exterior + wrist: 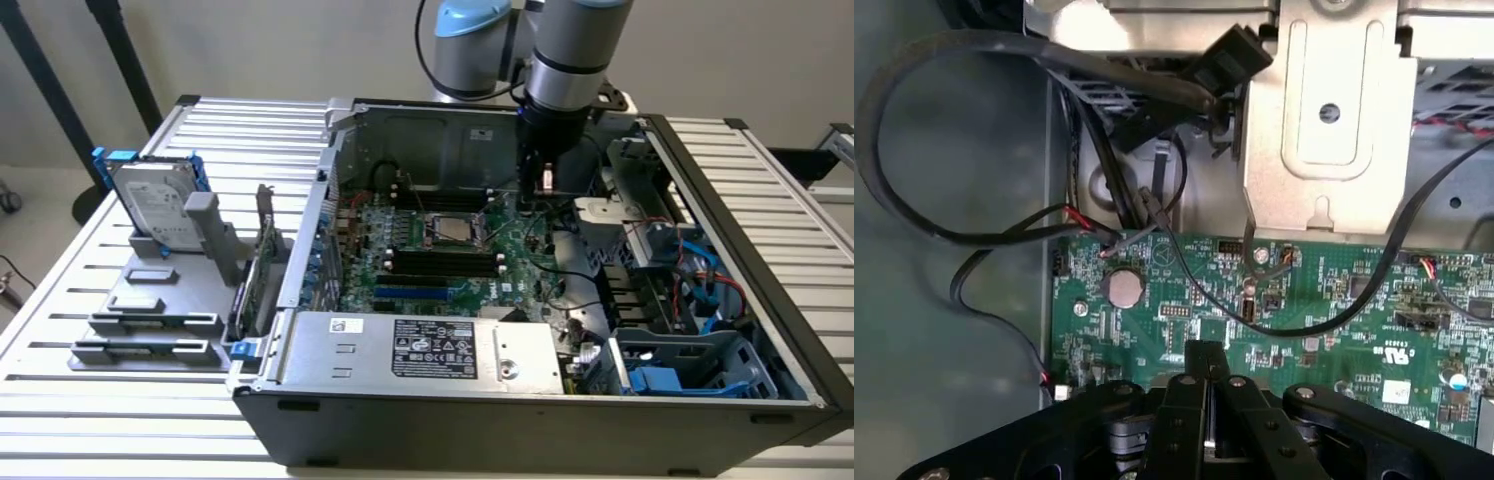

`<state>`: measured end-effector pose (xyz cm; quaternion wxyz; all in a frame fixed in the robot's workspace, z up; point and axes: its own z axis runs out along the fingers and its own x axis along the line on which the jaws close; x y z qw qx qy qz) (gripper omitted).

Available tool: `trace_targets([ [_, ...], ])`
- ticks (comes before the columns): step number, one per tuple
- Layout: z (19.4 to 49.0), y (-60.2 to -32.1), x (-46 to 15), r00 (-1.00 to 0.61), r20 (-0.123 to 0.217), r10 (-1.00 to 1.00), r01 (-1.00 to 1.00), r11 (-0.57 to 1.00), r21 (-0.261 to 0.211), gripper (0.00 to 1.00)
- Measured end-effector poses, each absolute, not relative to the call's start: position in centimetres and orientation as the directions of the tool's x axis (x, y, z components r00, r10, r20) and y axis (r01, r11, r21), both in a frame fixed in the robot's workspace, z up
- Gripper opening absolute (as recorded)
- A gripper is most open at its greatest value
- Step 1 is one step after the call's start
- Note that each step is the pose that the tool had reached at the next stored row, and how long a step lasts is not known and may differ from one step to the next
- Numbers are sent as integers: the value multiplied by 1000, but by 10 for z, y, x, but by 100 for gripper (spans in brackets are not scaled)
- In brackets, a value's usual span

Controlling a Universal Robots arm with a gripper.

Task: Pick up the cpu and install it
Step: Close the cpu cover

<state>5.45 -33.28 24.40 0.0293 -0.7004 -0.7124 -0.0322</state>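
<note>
My gripper (545, 190) hangs inside the open computer case (694, 180), above the far-right part of the green motherboard (441, 275). In the wrist view its black fingers (1204, 365) are pressed together with nothing between them, just over the motherboard (1304, 290). A small silver-grey square, which looks like the cpu (447, 228), lies flat in the socket frame at the board's middle. It sits toward the exterior view's left of the gripper and apart from it.
A grey holder (187, 290) stands outside the case at the exterior view's left, carrying a silver hard drive (154, 205) in a blue bracket and an upright circuit card. The power supply (414, 350) fills the left half of the case front. Black cables (914, 200) and a metal bracket (1324, 120) lie close by.
</note>
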Motion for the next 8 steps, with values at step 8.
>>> trace_targets([
  [8,245,-333,49,-10,88,996,997,17,-81,11],
])
